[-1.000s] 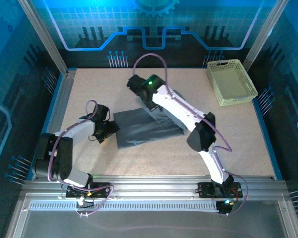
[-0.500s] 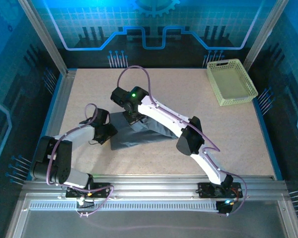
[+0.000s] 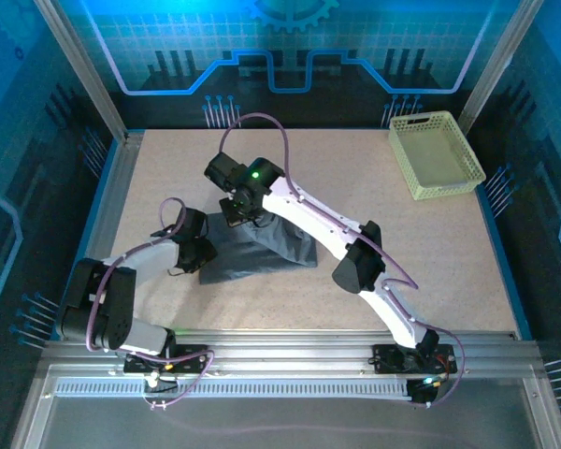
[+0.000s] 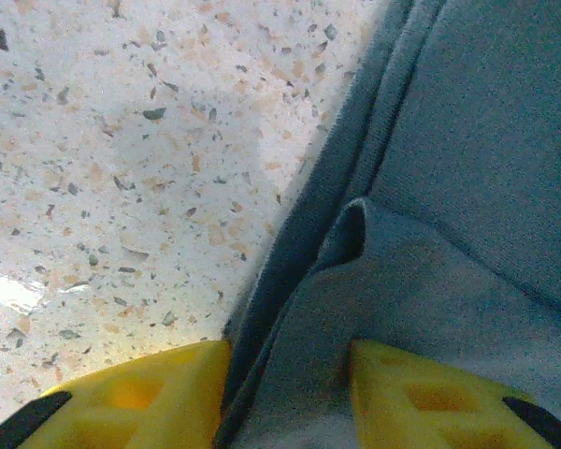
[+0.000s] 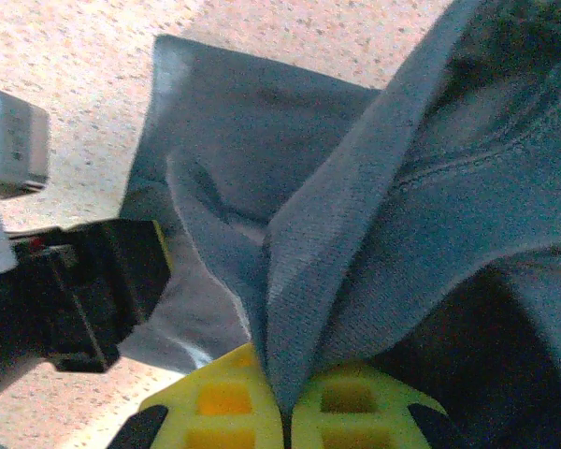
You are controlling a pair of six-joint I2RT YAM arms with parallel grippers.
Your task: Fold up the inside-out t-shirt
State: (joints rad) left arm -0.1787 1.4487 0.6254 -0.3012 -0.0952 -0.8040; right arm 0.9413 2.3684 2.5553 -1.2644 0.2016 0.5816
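Observation:
The inside-out t-shirt [image 3: 266, 251] is a dark slate-grey folded bundle in the middle of the table. My right gripper [image 3: 245, 217] hangs over its left end, shut on a pinched fold of the fabric [image 5: 383, 224] that rises from between its yellow fingertips [image 5: 226, 398]. My left gripper [image 3: 206, 254] is at the shirt's left edge. Its yellow fingers [image 4: 150, 398] stand apart, open, with the layered edge of the shirt [image 4: 467, 187] lying between them. In the right wrist view the left gripper's black body [image 5: 84, 290] is close beside the lifted fold.
A pale yellow-green plastic basket [image 3: 437, 154] stands at the table's back right corner. Bare speckled tabletop [image 3: 168, 168] lies left of and behind the shirt. The right arm's white links [image 3: 318, 220] stretch across the shirt toward the near right.
My right gripper has carried its fold of shirt leftward over the bundle, toward the left gripper. The left gripper's fingers have drawn closer together around the shirt's left edge.

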